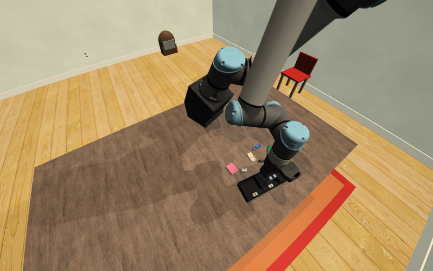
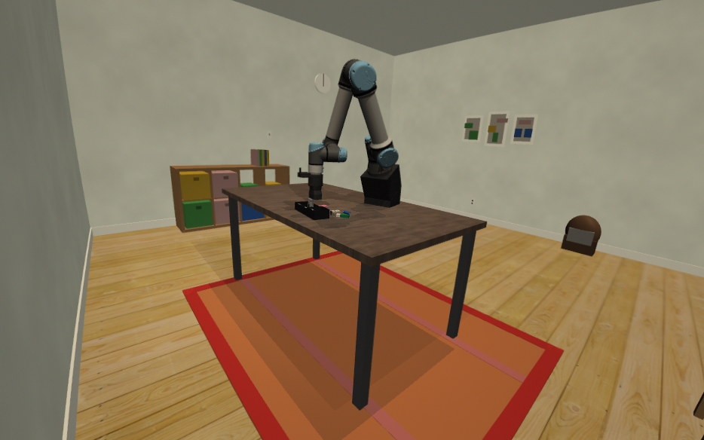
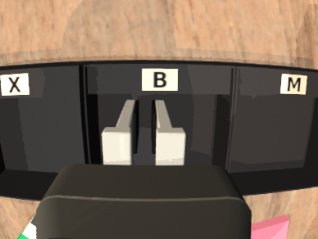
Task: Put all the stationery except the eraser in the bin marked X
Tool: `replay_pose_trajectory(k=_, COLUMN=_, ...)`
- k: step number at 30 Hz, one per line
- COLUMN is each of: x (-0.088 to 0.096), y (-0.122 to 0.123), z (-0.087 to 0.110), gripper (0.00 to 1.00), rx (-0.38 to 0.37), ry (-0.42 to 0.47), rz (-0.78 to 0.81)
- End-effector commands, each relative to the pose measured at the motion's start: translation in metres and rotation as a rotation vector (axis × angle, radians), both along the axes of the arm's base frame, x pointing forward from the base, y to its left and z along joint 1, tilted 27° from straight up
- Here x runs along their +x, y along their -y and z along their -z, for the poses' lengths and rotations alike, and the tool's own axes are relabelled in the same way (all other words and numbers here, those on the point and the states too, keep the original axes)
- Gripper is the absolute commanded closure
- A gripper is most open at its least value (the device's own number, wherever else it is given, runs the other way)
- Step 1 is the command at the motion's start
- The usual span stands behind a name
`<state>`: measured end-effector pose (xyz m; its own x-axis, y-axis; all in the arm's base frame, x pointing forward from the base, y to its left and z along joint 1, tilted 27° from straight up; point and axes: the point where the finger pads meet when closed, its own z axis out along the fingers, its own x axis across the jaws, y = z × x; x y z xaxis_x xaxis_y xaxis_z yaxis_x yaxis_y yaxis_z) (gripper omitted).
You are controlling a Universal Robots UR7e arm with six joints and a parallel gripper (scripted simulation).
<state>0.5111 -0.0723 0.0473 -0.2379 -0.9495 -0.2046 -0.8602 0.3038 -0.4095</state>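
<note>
My gripper [image 3: 145, 116] [image 1: 267, 179] [image 2: 311, 203] hangs low over the middle compartment of the black bin [image 3: 49, 135] [image 1: 246, 189] [image 2: 303, 207]. The compartments are marked X [image 3: 14, 85], B [image 3: 159, 79] and M [image 3: 293, 83]. The fingers stand close together with a narrow dark gap, and I see nothing between them. The X compartment looks empty where it shows. A pink sticky-note pad [image 1: 232, 168] [image 3: 268, 238], a small binder clip [image 1: 244, 170] and a green and white eraser [image 1: 269, 148] lie on the table behind the bin.
A cream domino [image 1: 251, 156] and a small blue cylinder [image 1: 256, 146] lie farther back on the table [image 1: 127, 178]. The arm's black base [image 1: 204, 105] stands at the far edge. The bin lies near the table's front edge, above the red rug [image 1: 319, 204].
</note>
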Motion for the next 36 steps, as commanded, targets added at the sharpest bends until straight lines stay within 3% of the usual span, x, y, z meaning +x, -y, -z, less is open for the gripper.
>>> replay_pose_trajectory(k=1, x=0.0002, y=0.0001, z=-0.0005, gripper=0.69, rx=-0.001, ry=0.001, rz=0.0)
replay_pose_trajectory(k=36, x=-0.0015, y=0.0005, z=-0.004, gripper=0.69, rx=-0.001, ry=0.001, rz=0.0)
